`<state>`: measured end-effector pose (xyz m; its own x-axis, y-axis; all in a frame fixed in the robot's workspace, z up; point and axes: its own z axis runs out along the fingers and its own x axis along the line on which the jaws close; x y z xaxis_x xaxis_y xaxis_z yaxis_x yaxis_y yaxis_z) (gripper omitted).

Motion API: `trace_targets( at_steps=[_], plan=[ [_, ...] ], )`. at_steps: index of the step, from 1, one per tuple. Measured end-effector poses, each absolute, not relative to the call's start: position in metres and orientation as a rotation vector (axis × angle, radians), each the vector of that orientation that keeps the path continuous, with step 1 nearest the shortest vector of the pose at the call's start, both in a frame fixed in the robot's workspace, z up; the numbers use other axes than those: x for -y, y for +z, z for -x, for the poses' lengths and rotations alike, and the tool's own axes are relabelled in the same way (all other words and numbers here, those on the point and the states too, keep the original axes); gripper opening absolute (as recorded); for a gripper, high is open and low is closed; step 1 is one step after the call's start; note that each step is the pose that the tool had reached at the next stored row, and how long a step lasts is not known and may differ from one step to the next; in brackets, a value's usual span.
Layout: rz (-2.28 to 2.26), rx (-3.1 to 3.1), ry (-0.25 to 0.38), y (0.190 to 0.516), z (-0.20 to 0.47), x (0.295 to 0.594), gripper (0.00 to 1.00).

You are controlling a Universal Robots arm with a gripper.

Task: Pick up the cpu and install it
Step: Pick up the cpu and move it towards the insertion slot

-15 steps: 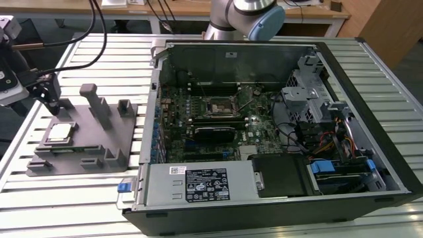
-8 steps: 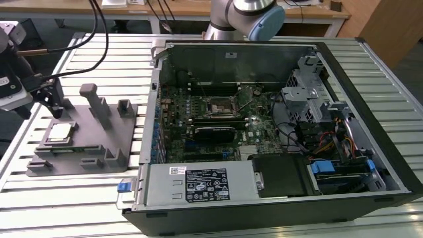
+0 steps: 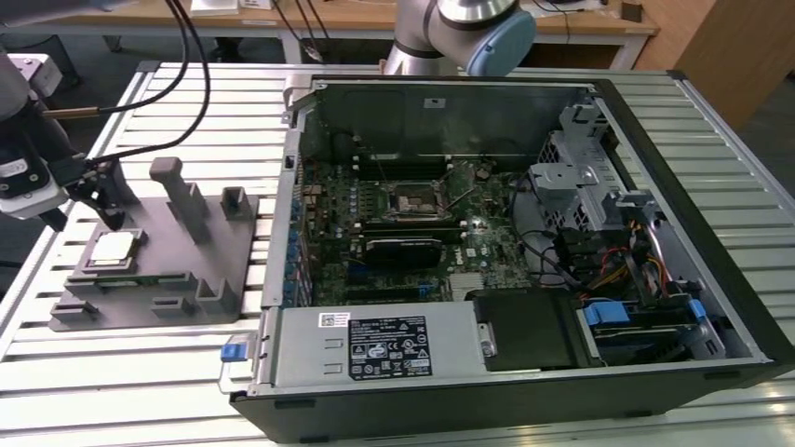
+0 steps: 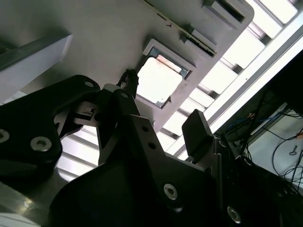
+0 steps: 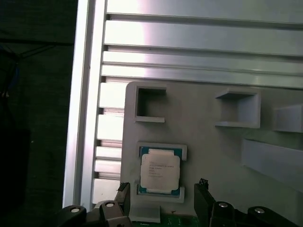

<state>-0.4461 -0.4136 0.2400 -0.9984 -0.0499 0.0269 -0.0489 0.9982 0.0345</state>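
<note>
Pick step, we judge: jaws wide, empty, cpu (image 5: pixel 160 171) just beneath, seated in grey tray (image 5: pixel 213 151); grasp calls for straddling its edges squarely.

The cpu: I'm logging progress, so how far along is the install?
Nothing done yet: the cpu lies in its recess in the grey tray. In hand: the open gripper hovers over it, a finger on each side. Left: grasping, lifting, seating it in the motherboard socket.

Metal against matt plastic
Lid of cpu (image 5: pixel 160 171) satin silver metal; tray (image 5: pixel 208 151) matt grey, probably plastic; table (image 5: pixel 189 42) ribbed bright metal.
</note>
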Motion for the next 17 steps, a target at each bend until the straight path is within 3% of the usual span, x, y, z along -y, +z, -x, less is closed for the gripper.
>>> trace_targets(
  at_steps=[17],
  plan=[
    [-0.076, 3.116, -0.052, 0.224, 0.446, 0.414, 0.64]
  ],
)
